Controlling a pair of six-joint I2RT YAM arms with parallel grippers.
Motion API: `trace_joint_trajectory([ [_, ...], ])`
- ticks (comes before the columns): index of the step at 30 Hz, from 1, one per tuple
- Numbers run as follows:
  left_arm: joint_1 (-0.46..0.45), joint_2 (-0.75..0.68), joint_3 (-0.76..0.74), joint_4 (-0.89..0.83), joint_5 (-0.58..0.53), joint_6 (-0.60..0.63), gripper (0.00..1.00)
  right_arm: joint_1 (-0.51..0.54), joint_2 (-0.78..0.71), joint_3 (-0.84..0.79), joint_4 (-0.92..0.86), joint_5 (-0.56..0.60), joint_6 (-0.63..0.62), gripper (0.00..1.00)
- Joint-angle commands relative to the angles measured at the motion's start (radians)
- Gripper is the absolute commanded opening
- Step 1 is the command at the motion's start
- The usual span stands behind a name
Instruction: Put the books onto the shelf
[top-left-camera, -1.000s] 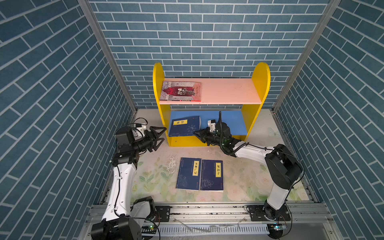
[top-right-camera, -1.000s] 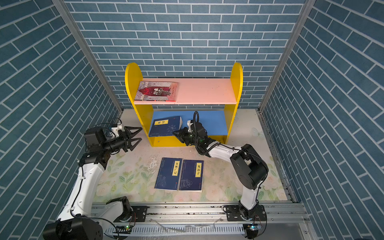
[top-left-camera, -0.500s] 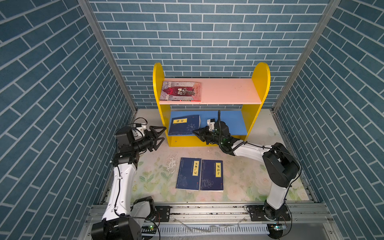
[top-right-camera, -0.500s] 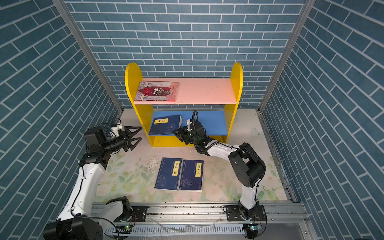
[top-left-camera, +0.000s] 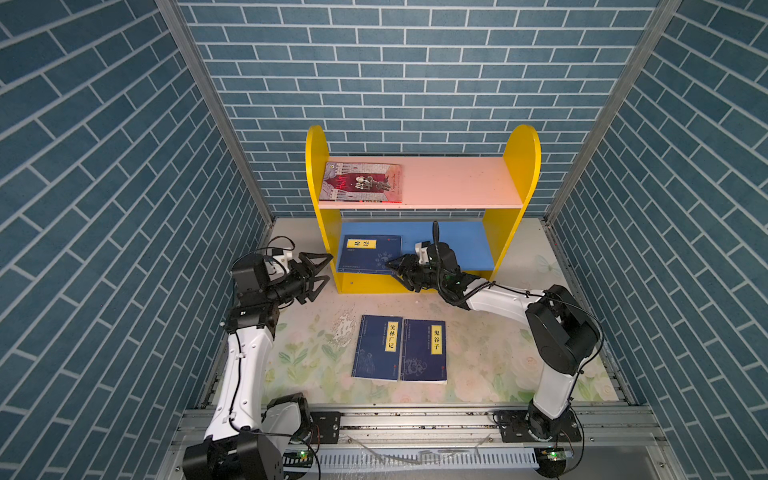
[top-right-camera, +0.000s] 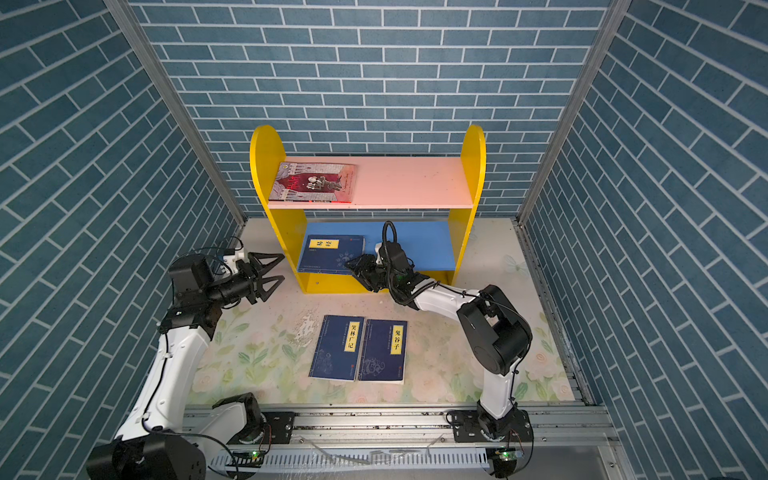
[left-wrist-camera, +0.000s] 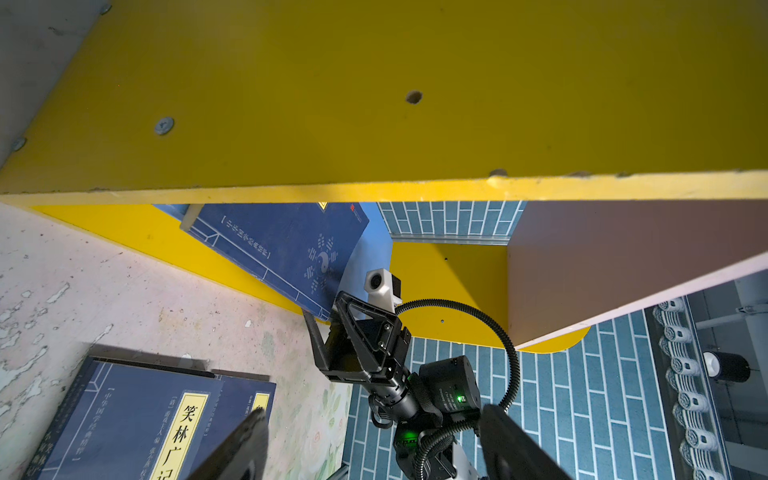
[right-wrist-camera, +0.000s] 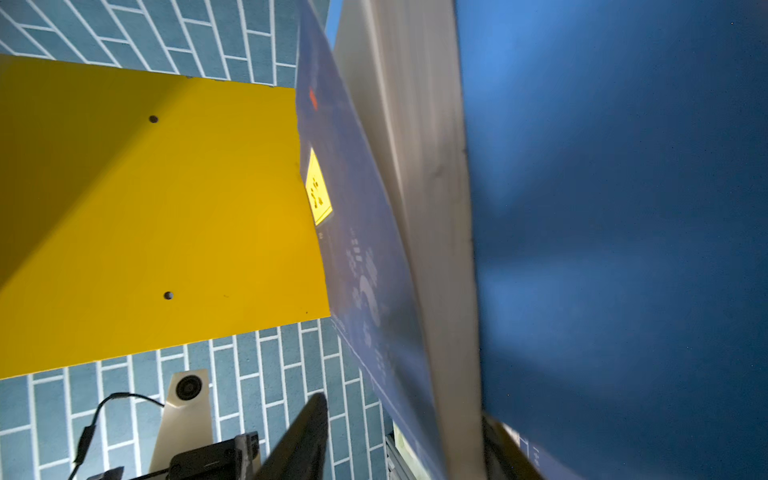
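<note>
The right jaws stand partly spread around the front corner of the navy book (top-left-camera: 368, 255), which lies on the blue lower board (top-left-camera: 467, 247) of the shelf (top-left-camera: 521, 153). The left jaws are spread wide, holding nothing, beside the shelf's yellow side.

Blue brick-pattern walls (top-left-camera: 395, 83) left, right, far — floral mat (top-left-camera: 490, 365), flaked white patch (top-left-camera: 345, 328) left of centre — metal rail (top-left-camera: 415, 419) near edge.

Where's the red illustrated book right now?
In both top views the red illustrated book lies flat on the pink upper shelf board, at its left end beside the yellow side panel.
</note>
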Motion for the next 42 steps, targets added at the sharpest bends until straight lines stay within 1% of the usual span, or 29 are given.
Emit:
trace_joint_trajectory([
  [1,0.006,-0.001,-0.006,0.04,0.017,-0.014,0.81,-0.006,-0.04,0.047,-0.081,-0.005,-0.047,0.56],
  [7,0.006,-0.004,-0.016,0.055,0.017,-0.027,0.81,-0.008,-0.04,0.078,-0.113,-0.004,-0.05,0.55],
  [13,0.006,-0.008,-0.022,0.062,0.019,-0.036,0.81,-0.006,-0.068,0.107,-0.208,0.029,-0.071,0.56],
  [19,0.006,-0.004,-0.026,0.08,0.016,-0.049,0.82,-0.006,-0.092,0.181,-0.436,0.078,-0.111,0.57],
  [25,0.006,-0.006,-0.032,0.088,0.016,-0.065,0.82,-0.006,-0.101,0.202,-0.561,0.114,-0.119,0.57],
  [28,0.006,-0.008,-0.034,0.092,0.018,-0.067,0.82,-0.006,-0.093,0.214,-0.58,0.107,-0.119,0.57],
  [39,0.008,-0.005,-0.036,0.099,0.016,-0.068,0.82,-0.004,-0.062,0.249,-0.536,0.03,-0.112,0.51],
  [42,0.009,-0.001,-0.034,0.101,0.015,-0.07,0.82,-0.002,-0.045,0.269,-0.54,0.018,-0.113,0.51],
])
